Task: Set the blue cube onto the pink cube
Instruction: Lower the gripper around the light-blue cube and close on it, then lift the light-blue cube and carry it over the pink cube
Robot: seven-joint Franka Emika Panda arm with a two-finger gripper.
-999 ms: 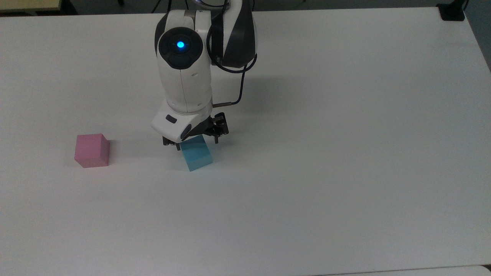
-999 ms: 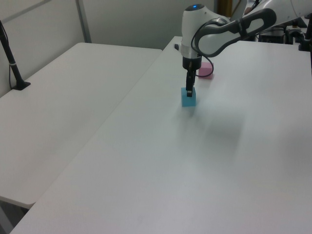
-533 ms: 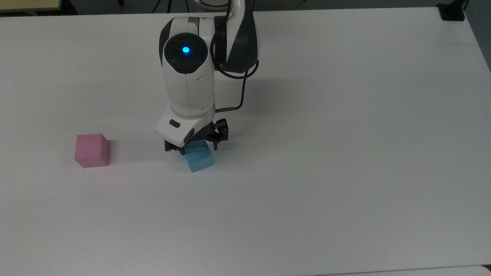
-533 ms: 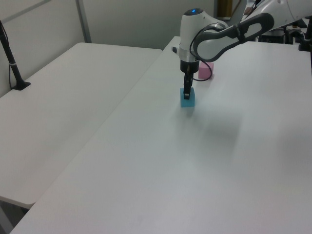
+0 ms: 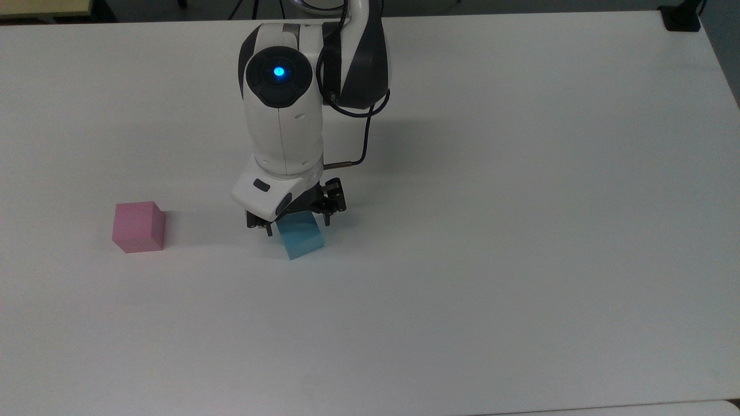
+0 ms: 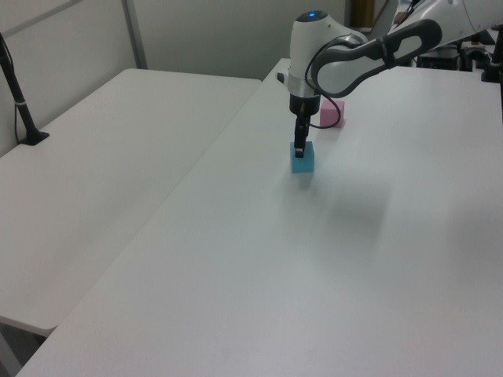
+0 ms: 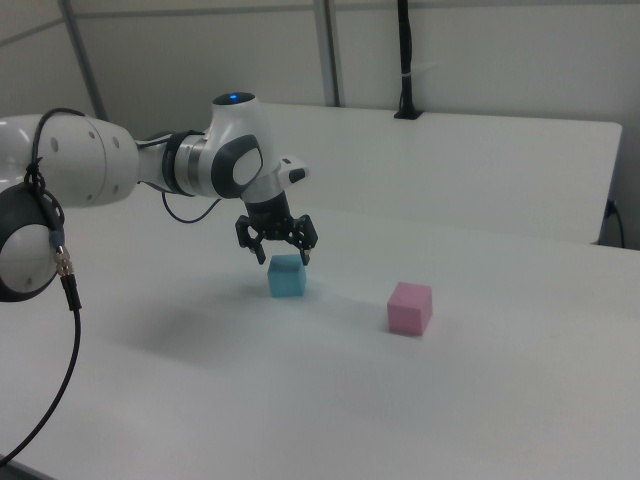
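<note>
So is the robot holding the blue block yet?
No, nothing is held. The end effector hangs open just above the blue cube, which sits on the table, its fingers spread wider than the cube.

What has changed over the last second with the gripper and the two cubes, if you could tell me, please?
The gripper shifted slightly toward the top view's bottom and settled directly above the blue cube, fingers open on either side of its top. Nothing was grasped or released. The blue cube barely moved on the table; the pink cube stayed where it was.
</note>
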